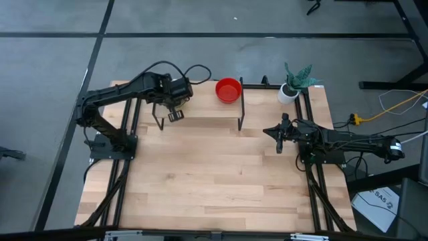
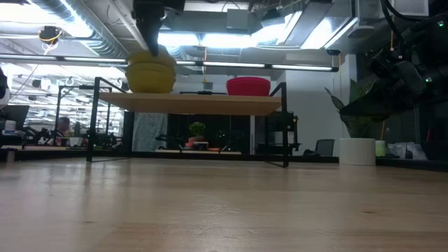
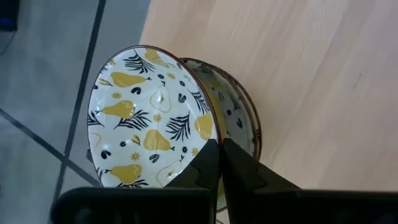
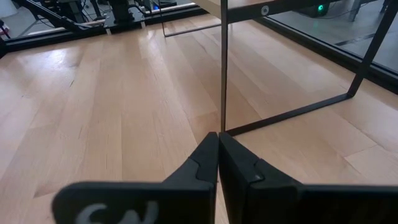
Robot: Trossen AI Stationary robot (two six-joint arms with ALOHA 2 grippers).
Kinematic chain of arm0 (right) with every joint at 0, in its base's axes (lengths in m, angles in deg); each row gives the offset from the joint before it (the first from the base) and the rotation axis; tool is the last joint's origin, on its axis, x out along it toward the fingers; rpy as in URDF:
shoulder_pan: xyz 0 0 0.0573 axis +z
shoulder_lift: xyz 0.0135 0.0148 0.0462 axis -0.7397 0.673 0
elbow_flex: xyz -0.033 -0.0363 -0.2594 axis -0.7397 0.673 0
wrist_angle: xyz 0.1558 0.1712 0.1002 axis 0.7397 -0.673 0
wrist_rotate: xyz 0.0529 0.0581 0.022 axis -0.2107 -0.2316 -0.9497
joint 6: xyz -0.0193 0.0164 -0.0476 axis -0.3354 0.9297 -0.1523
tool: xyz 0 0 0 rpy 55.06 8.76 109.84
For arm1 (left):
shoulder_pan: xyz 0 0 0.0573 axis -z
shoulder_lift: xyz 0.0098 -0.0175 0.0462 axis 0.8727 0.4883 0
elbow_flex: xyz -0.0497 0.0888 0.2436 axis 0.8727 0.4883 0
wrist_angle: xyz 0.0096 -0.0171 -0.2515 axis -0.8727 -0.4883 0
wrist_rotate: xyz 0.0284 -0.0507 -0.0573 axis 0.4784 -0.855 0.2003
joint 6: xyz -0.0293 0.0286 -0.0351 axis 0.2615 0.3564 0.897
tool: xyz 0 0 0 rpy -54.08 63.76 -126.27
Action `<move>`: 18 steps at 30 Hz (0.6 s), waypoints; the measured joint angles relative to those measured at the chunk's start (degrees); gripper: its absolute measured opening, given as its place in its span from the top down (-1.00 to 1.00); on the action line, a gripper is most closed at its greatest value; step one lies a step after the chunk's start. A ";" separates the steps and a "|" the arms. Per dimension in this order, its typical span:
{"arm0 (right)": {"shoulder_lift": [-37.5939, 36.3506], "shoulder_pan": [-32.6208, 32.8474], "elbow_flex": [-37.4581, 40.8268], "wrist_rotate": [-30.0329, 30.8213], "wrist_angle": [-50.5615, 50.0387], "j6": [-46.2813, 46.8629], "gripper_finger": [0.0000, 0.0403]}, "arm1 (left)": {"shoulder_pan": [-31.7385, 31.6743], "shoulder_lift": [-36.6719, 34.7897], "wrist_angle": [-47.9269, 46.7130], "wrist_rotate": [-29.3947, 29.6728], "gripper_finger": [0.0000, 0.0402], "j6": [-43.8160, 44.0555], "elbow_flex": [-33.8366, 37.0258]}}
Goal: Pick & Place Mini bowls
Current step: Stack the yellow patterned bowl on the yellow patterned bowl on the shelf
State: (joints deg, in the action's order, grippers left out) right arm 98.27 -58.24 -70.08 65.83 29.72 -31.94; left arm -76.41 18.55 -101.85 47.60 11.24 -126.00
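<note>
A white mini bowl with yellow pears and dark leaves [image 3: 146,121] sits nested in a second patterned bowl [image 3: 239,115] at the left end of a raised wooden shelf [image 2: 196,103]. In the low view the pair shows as a yellowish stack [image 2: 150,73]. My left gripper [image 3: 219,148] reaches down onto it [image 2: 149,38] and is shut on the upper bowl. In the high view that arm [image 1: 175,100] hides the stack. A plain red mini bowl [image 1: 228,90] [image 2: 248,86] rests on its base farther right on the shelf. My right gripper [image 1: 278,137] [image 4: 217,140] is shut, at the table's right side. My left gripper pinches the rim of the upper patterned bowl [image 3: 210,132] between its two fingers, one against the inner wall and one outside. The fingers come from above, pointing down. The bowl sits slightly tilted and off-centre in the lower bowl, which stands on the shelf.
The shelf stands on thin black metal legs [image 4: 222,68] across the table's far part. A white pot with a green plant [image 1: 294,84] [image 2: 358,133] stands at the far right corner. Bare wooden tabletop [image 1: 214,174] stretches in front of the shelf. Black rails run along both sides.
</note>
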 joint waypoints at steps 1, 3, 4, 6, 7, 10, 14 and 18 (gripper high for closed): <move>0.01 -0.01 0.00 0.01 0.00 -0.02 0.93 | 0.00 0.28 -0.22 0.02 0.98 -0.42 0.00; 0.01 0.01 0.00 0.01 0.00 0.00 0.93 | -0.09 0.89 -0.25 -0.41 0.98 -0.97 0.00; -0.01 0.01 -0.01 -0.01 -0.01 -0.01 0.93 | -0.17 1.23 -0.23 -0.82 0.98 -1.17 0.00; 0.00 0.01 0.00 -0.01 0.00 0.00 0.93 | -0.26 2.12 -0.33 -1.48 0.98 -1.52 0.00; 0.01 0.00 -0.02 -0.01 0.00 0.00 0.93 | -0.26 2.67 -0.33 -1.50 0.98 -1.71 0.00; -0.01 0.01 -0.01 -0.01 0.00 0.00 0.93 | -0.26 3.56 -0.27 -0.86 0.98 -2.59 0.00; 0.01 0.01 -0.01 0.00 -0.01 -0.02 0.93 | -0.22 3.93 -0.30 -0.51 0.98 -2.60 0.00; 0.01 0.00 0.00 -0.01 0.00 -0.02 0.93 | -0.22 3.89 -0.33 -0.55 0.98 -2.30 0.00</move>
State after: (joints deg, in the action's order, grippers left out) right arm 98.28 -58.23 -70.08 65.82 29.72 -31.96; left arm -76.63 22.43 -102.17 47.05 8.94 -126.00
